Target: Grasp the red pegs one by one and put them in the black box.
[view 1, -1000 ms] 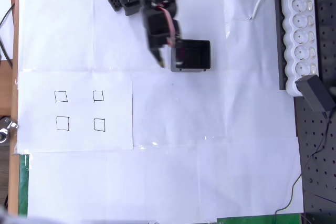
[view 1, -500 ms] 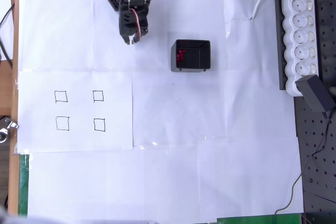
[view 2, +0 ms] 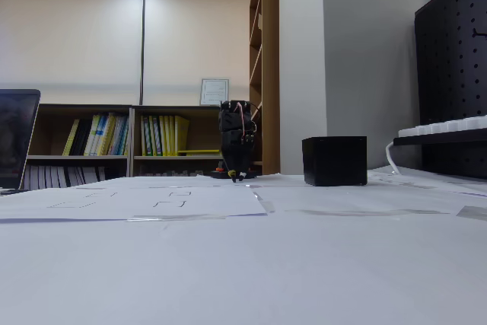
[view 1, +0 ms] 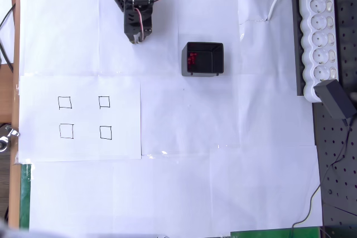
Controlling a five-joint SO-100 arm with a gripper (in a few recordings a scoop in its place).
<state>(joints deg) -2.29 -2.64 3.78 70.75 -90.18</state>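
Since red pegs (view 1: pixel 192 58) lie inside the black box (view 1: pixel 217 58), at its left wall in the overhead view, and the four printed squares (view 1: pixel 65 102) far left stand bare, the task looks done or nearly so; how many pegs are inside is unclear; the gripper (view 1: pixel 135 39), folded left of the box, carries nothing visible, its opening unreadable.

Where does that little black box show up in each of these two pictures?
Overhead view: the black box sits upper middle, on the white paper, red pegs inside at its left wall.
Fixed view: the black box stands right of centre, interior hidden.
Shared landmark: the black robot arm, left of the box in both.
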